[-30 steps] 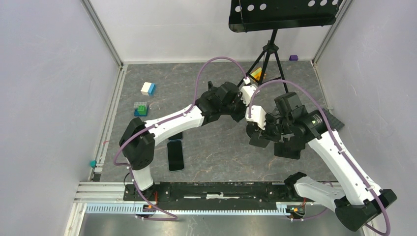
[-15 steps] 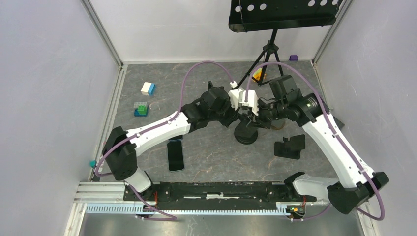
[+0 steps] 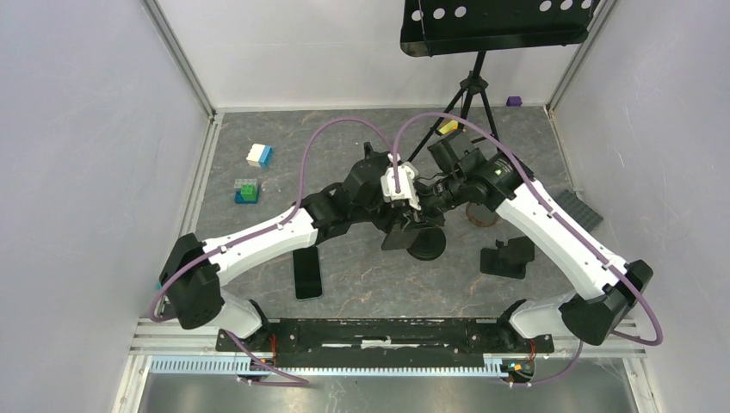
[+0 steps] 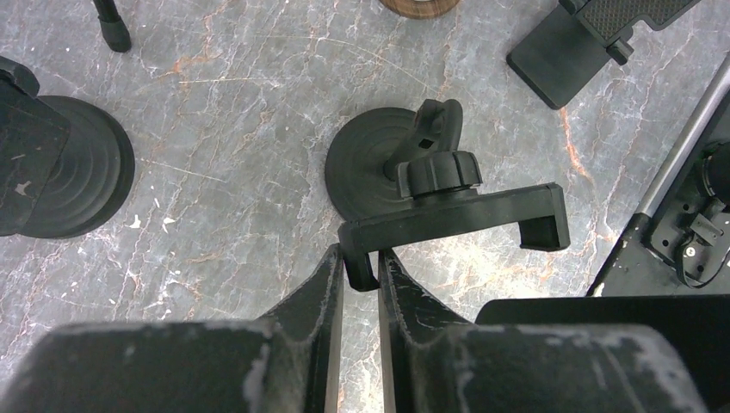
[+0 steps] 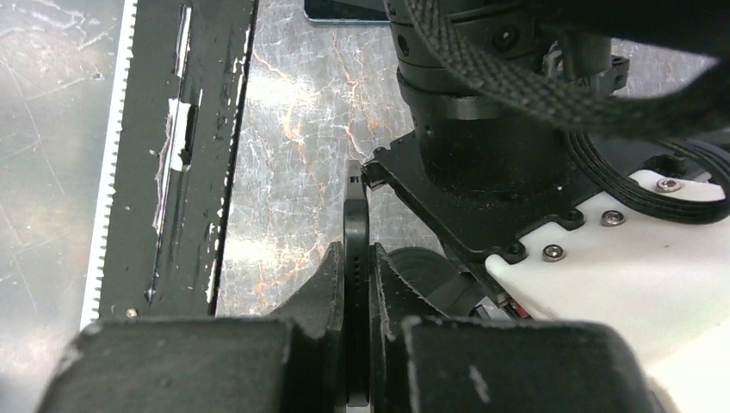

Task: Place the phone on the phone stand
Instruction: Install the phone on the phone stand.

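as i look down from overhead, nearest me runs the black rail along the table's near edge. just beyond it the phone lies flat on the grey marbled table. it is a slim black slab, dark glossy face up, long side pointing away from me. it lies just beside the left forearm and neither claw touches it. it sits well apart from the phone stand, which is off to its right at mid-table.

that stand is matte black all over. it has a round ridged base flat on the table, a short neck with a knurled knob, and a long cradle bar with a hooked lip at each end. my left claw is nearly closed, its two fingers pinching the lip at one end of the cradle.

my right claw is closed almost completely on a thin black plate standing on edge between its fingers. what that plate belongs to i cannot tell.

in the left wrist view a second round black base sits near the held stand, apart from it. to the right another black stand rests on the table, with a brown ring just behind it. in the overhead view, farther back on the left are small clumps of toy blocks. at the far edge a music stand rises on its tripod.
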Controlling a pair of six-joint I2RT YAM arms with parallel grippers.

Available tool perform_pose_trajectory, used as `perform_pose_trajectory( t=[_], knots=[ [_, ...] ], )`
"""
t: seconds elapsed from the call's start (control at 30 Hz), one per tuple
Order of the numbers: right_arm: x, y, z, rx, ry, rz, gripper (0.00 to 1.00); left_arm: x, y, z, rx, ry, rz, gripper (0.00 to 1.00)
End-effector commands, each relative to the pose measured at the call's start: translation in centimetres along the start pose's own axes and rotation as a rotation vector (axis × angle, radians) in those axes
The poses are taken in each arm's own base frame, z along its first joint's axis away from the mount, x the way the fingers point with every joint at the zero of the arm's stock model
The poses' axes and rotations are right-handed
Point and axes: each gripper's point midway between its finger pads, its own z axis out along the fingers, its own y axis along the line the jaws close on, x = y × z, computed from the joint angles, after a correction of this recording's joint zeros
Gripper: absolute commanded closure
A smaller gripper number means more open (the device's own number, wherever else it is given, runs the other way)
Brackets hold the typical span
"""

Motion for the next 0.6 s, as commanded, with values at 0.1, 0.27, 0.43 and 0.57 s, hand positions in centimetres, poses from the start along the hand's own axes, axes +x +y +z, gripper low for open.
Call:
perform_pose_trajectory(
  t=[0.1, 0.27, 0.43, 0.57],
  knots=[
    [-1.8, -1.5, -0.1, 0.001, -0.018, -0.171, 1.00, -1.6, -1.0, -1.2, 0.047, -0.078, 0.033, 0.98],
    [-1.0, -2.3, 0.0, 0.009, 0.034, -0.204, 1.00, -1.3, -1.2, -1.3, 0.062, -0.077, 0.047, 0.98],
    [-0.5, -2.9, 0.1, 0.003, 0.072, -0.237, 1.00, -1.1, -1.5, -1.1, 0.083, -0.071, 0.052, 0.98],
    [-0.2, -3.3, 0.4, -0.002, 0.086, -0.245, 1.00, -1.0, -1.7, -1.1, 0.093, -0.071, 0.053, 0.98]
  ],
)
